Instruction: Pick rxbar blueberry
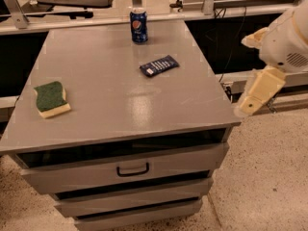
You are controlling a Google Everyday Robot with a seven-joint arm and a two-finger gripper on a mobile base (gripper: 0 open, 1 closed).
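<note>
The rxbar blueberry [159, 65] is a flat dark navy bar with white lettering. It lies on the grey cabinet top [120, 100], right of centre and toward the back, turned slightly askew. My gripper [260, 88] hangs off the right side of the cabinet, over the floor, well above the height of the top. It is well to the right of the bar, a little nearer the front, and holds nothing that I can see.
An upright blue Pepsi can [139, 26] stands at the back edge, behind the bar. A green-and-yellow sponge [52, 99] lies at the left. Drawers [132, 168] fill the cabinet front. Desks and cables stand behind.
</note>
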